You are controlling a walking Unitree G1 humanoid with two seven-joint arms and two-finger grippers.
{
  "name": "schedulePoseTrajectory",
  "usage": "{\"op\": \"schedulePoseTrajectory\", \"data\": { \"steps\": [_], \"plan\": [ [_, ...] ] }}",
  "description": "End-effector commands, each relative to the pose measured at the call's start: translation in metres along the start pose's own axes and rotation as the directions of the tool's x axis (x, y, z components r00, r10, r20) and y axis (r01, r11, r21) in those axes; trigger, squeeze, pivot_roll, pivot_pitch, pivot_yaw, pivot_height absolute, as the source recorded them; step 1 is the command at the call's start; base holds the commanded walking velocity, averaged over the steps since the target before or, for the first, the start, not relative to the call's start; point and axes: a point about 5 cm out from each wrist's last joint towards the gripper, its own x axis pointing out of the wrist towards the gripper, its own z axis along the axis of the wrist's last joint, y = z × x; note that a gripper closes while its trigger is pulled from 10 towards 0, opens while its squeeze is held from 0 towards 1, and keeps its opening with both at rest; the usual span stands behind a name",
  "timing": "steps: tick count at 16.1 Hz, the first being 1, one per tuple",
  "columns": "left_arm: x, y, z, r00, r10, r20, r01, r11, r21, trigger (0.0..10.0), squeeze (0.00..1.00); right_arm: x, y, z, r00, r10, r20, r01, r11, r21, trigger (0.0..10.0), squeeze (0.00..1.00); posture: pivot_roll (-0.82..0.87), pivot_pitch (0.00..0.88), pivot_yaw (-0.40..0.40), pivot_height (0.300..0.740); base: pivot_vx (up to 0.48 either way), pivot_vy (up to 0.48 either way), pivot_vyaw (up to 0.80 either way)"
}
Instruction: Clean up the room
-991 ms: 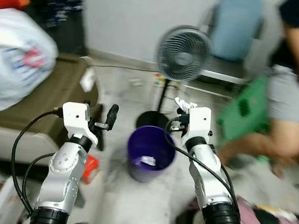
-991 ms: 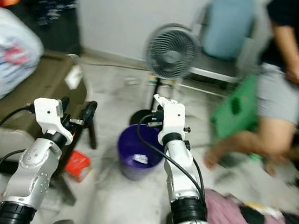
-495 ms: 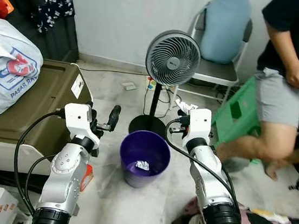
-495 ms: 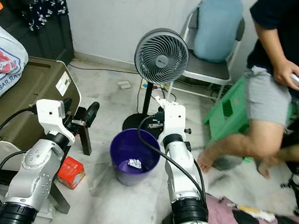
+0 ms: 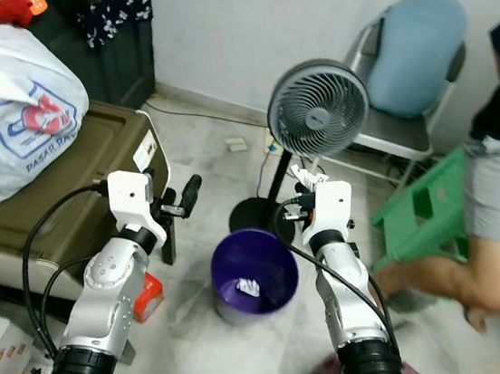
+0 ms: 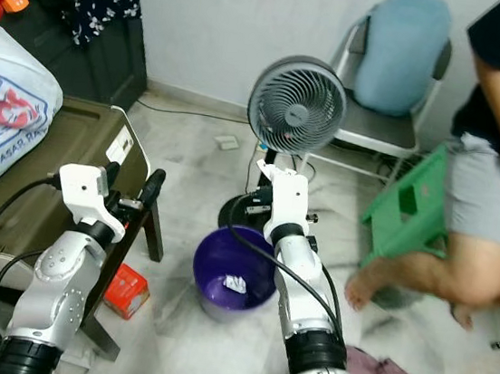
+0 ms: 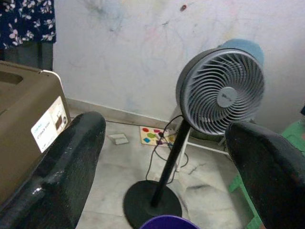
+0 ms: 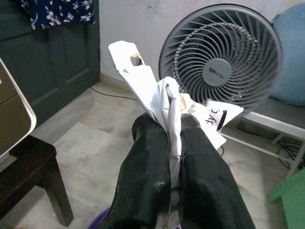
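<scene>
A purple bin (image 5: 253,279) stands on the floor between both arms. Above its far rim, the right gripper (image 8: 170,143) pinches crumpled white paper (image 8: 162,102). The left gripper (image 7: 162,157) gapes wide, empty. Beyond stands 1 fan (image 5: 317,113).

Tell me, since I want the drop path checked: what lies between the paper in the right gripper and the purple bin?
In the left eye view the right gripper, shut on crumpled paper, sits above the purple bin's far rim. Between them lie the gripper's own cable and the fan's base.

white crumpled paper (image 8: 167,102) pinched in right tool (image 8: 172,143), above purple bin (image 5: 253,279) at frame centre; paper scrap (image 5: 248,287) inside.
</scene>
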Motion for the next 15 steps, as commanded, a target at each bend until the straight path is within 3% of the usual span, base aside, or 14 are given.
{"op": "schedulePoseTrajectory", "data": {
  "steps": [1, 4, 7, 15],
  "plan": [
    [0.0015, -0.0005, 0.0042, 1.000, -0.012, 0.014, 0.011, 1.000, 0.013, 10.0, 0.00, 0.0019, 0.0002, 0.0052, 1.000, 0.000, 0.023, 0.000, 1.000, -0.006, 10.0, 0.00, 0.09, 0.000, -0.054, 0.740, 0.409, 0.000, 0.00],
    [0.0016, -0.0001, 0.0042, 1.000, -0.010, 0.014, 0.010, 1.000, 0.015, 10.0, 0.00, 0.0019, 0.0006, 0.0063, 0.999, 0.004, 0.032, -0.004, 1.000, -0.005, 10.0, 0.00, 0.09, 0.000, -0.053, 0.740, 0.406, 0.000, 0.00],
    [0.0014, 0.0006, 0.0039, 1.000, -0.003, 0.010, 0.003, 1.000, 0.018, 10.0, 0.00, 0.0019, 0.0011, 0.0072, 0.999, 0.008, 0.042, -0.008, 1.000, -0.004, 10.0, 0.00, 0.09, 0.000, -0.053, 0.740, 0.355, 0.000, 0.77],
    [0.0018, 0.0080, 0.0075, 0.998, 0.059, 0.028, -0.060, 0.996, 0.063, 10.0, 0.00, 0.0025, 0.0017, 0.0071, 0.999, 0.011, 0.043, -0.011, 1.000, -0.002, 10.0, 0.00, 0.09, 0.000, -0.054, 0.740, 0.000, 0.000, 0.38]
  ]
}}
